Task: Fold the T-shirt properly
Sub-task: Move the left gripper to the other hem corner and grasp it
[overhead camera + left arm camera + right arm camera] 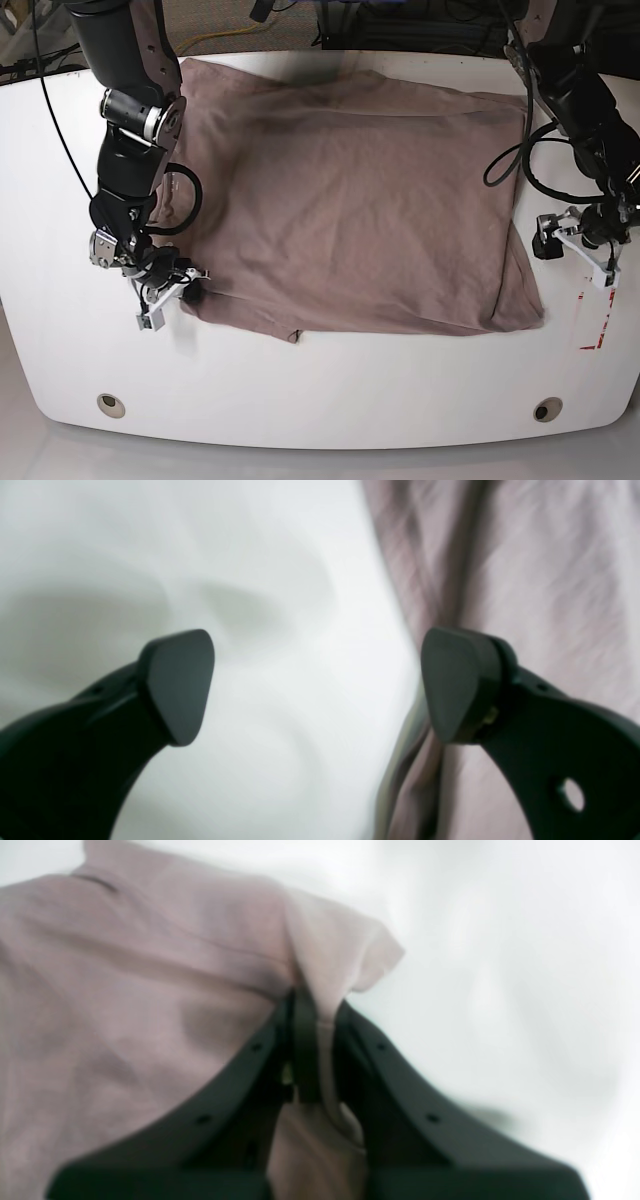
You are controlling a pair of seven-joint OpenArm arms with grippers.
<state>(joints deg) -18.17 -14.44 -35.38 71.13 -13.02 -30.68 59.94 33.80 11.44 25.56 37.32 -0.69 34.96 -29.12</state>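
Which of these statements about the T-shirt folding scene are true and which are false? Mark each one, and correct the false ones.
1. The right gripper is shut on the T-shirt. True.
2. The left gripper is clamped on cloth. False: its jaws stand wide open, with nothing between them.
3. The T-shirt lies on a white table. True.
4. The T-shirt is already folded into a small neat square. False: it lies spread wide across the table.

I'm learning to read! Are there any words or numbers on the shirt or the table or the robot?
None can be read.
T-shirt: plain, no print.
Table: no writing; red marks near its edge are too small to read.
Both wrist views are blurred and show no text.
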